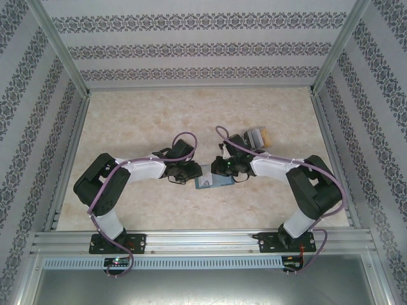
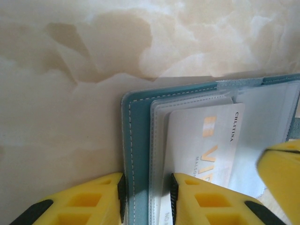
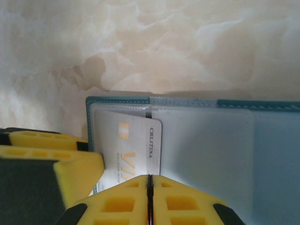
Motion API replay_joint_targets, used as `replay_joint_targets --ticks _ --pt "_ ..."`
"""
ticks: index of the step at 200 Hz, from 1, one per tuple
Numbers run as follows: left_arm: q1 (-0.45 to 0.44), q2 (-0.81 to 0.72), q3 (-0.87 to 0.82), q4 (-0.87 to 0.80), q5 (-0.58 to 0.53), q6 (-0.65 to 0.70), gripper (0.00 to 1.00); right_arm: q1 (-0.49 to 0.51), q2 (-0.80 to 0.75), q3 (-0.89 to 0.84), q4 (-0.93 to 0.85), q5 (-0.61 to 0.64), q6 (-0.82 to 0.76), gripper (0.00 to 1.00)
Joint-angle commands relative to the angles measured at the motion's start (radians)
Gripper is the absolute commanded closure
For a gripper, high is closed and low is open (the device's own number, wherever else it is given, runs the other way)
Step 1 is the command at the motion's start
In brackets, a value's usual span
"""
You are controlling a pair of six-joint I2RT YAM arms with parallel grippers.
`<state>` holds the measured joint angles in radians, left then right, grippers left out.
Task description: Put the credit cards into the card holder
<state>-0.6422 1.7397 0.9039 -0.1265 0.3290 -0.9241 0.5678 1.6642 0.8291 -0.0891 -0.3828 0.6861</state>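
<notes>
Teal wallet [image 1: 213, 183] lies open on the marbled table [image 1: 127, 121], near the middle, between the two arms. A whitish card [image 3: 126, 145] sits partly inside a clear pocket at its left end. The left gripper [image 2: 147, 201] stands part-way open with the wallet's left edge between its fingers; whether it pinches that edge I cannot tell. The right gripper [image 3: 150, 199] is closed, finger against finger, over the card's right edge. More cards [image 1: 257, 136] lie stacked farther back, to the right.
</notes>
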Motion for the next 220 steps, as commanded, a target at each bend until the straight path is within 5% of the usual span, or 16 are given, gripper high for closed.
replay_joint_targets --ticks 1,75,118,220 --pt "-0.016 0.017 0.020 0.015 -0.017 0.024 0.68 0.015 0.059 0.037 -0.020 -0.018 -0.020 0.91" --pt "-0.016 0.058 0.053 0.017 0.012 0.052 0.65 0.040 0.098 0.064 0.023 -0.102 -0.049 0.90" --pt "-0.016 0.071 0.061 -0.059 -0.042 0.055 0.69 0.018 0.007 0.054 -0.112 0.060 -0.111 0.85" --pt "-0.016 0.092 0.050 -0.094 -0.073 0.081 0.74 -0.071 -0.041 -0.048 -0.206 0.178 -0.133 0.83"
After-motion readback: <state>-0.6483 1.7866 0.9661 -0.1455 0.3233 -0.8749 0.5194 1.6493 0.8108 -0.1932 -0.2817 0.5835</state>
